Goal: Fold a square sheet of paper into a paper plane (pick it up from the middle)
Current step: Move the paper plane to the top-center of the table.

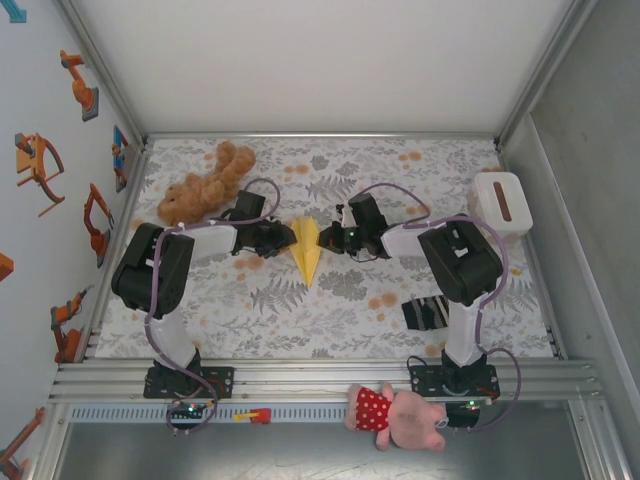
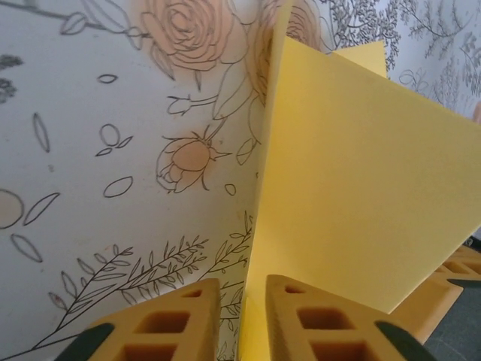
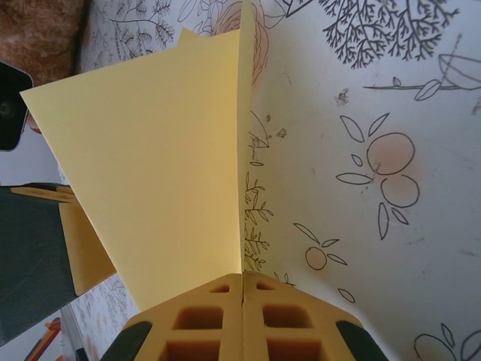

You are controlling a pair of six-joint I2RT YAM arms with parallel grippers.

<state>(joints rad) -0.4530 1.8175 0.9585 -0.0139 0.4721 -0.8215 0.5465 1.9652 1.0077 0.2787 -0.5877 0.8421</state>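
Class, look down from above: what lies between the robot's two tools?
The paper plane lies between the left tool and the right tool; the top view shows this.

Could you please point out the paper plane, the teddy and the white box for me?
paper plane (image 1: pixel 307 250): top view, on its middle, along the crease.
teddy (image 1: pixel 193 197): top view, on its body.
white box (image 1: pixel 486 196): top view, on its top beside the slot.

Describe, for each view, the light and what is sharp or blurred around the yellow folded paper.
Top external: even, soft light, no glare, the pale-yellow folded paper plane sharp. Left wrist: the floral tablecloth sharp, the left gripper blurred at the bottom edge. Right wrist: the plane evenly lit, the brown teddy out of focus.
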